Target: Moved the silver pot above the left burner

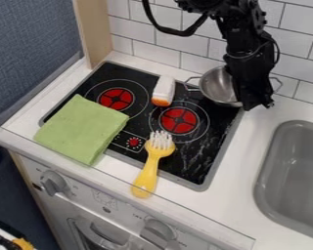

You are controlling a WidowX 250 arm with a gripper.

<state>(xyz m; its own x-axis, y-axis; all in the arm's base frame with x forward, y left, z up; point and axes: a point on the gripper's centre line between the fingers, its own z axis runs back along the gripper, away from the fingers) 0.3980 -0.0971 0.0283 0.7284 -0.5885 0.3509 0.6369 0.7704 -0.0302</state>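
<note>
The black gripper [256, 101] hangs at the upper right, in front of the right part of the silver pot [217, 85]. The pot stands near the back wall at the stove's back right corner, its handles sticking out to left and right. Part of its bowl is hidden behind the gripper, and whether the two touch cannot be told. On the black stove [211, 141], the left burner [116, 98] lies well to the left of the pot, with nothing on its red centre.
A green cloth [82, 129] covers the stove's front left. Between the burners lies a white and orange object [164, 91]. A yellow brush [151, 168] rests across the front edge. The grey sink [293, 180] is at the right, a tiled wall behind.
</note>
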